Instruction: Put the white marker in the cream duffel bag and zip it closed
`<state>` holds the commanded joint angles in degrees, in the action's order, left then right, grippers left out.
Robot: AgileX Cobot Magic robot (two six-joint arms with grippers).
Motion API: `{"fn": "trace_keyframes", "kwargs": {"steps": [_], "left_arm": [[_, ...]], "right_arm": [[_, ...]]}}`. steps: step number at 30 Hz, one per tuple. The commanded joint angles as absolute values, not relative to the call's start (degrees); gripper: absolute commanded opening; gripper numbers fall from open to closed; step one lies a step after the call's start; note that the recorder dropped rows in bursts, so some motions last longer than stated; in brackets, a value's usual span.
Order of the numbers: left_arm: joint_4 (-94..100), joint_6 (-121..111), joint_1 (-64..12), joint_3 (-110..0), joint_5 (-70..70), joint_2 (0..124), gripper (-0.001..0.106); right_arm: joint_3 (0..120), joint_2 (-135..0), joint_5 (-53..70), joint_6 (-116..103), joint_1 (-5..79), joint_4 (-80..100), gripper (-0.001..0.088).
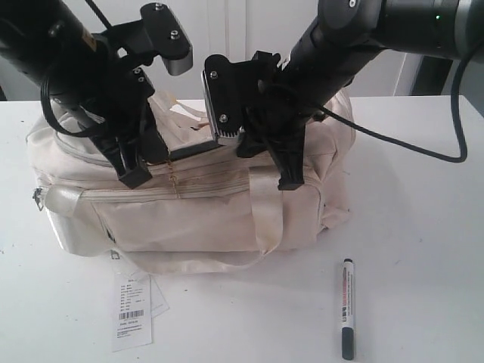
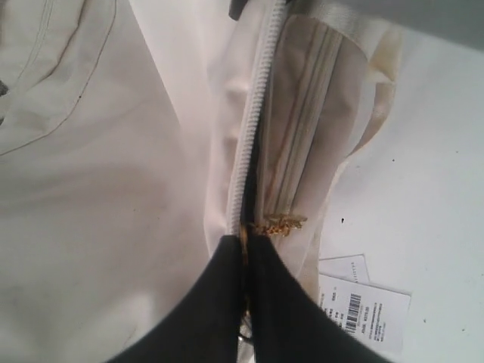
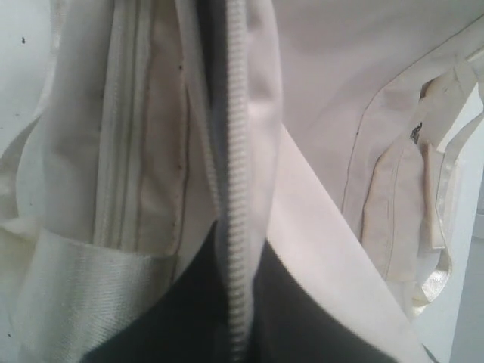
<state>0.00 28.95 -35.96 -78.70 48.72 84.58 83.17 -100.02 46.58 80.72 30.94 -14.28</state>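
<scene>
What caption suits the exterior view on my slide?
Left gripper and right gripper pinch the top of the cream duffel bag; the white marker lies on the table outside it.

**Two black robot arms reaching down, both grippers closed**

The left black two-fingered gripper (image 1: 133, 175) points downward, its fingers (image 2: 215, 310) pressed together. The right black two-fingered gripper (image 1: 290, 180) slants down from the upper right, with its fingers (image 3: 295, 318) also closed. The two grippers sit near each other.

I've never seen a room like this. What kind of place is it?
Probably a robot lab or test room: two black robot arms reach over a plain white table holding a cream duffel bag and a white marker.
</scene>
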Motion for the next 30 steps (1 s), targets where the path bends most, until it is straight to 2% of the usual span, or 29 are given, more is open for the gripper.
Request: {"fn": "trace_keyframes", "kwargs": {"steps": [22,30], "left_arm": [[13.6,20.1,-36.0,-78.7,50.8,84.6,0.000],[12.2,20.1,-32.6,-78.7,50.6,84.6,0.000]], "right_arm": [[83.2,-98.9,48.9,81.2,30.8,-11.8,0.0000],[83.2,-98.9,48.9,81.2,30.8,-11.8,0.0000]]}}
